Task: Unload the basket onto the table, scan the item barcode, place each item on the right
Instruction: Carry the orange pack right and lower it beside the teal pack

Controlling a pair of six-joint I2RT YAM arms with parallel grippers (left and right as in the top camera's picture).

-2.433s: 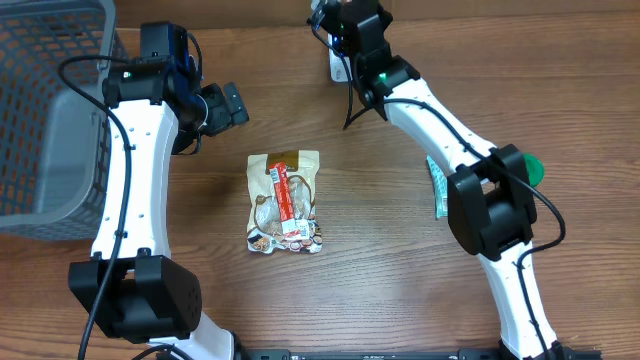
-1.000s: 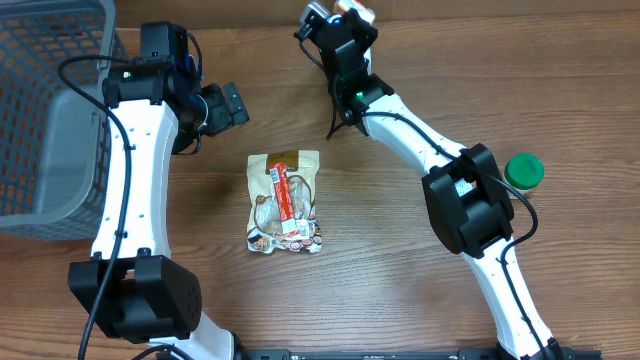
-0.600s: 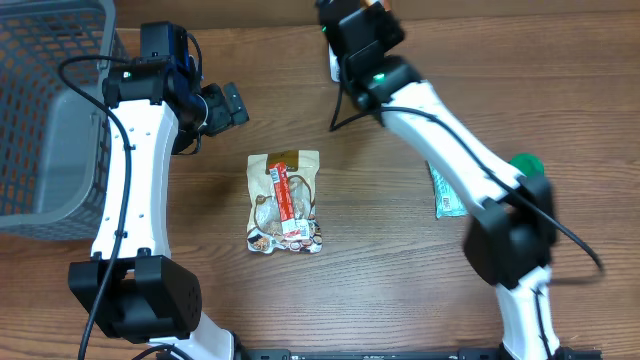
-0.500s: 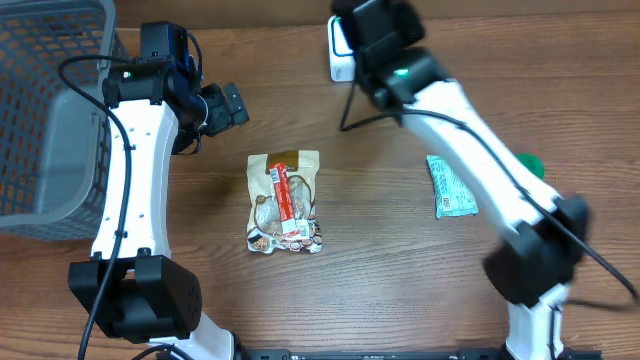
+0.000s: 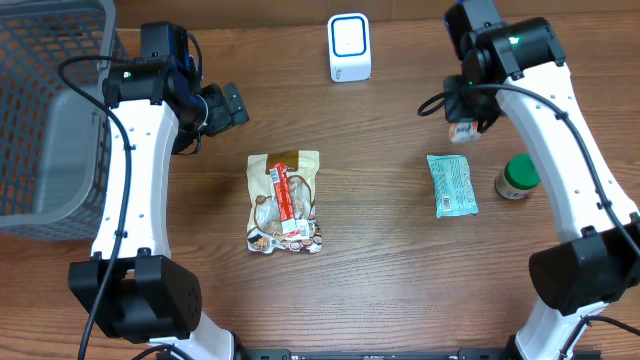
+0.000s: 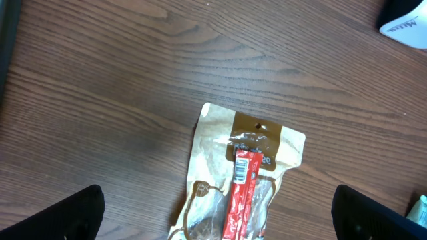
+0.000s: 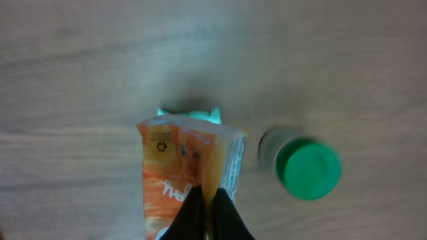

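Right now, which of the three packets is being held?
The orange packet, pinched in the right hand; the brown pouch and the teal packet lie loose on the table.

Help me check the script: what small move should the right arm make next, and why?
Probably lower the orange packet onto the teal packet, overlapping it, then release. The right gripper is shut on it, has swung away from the scanner, and hangs over the teal packet's end, beside the green-lidded jar.
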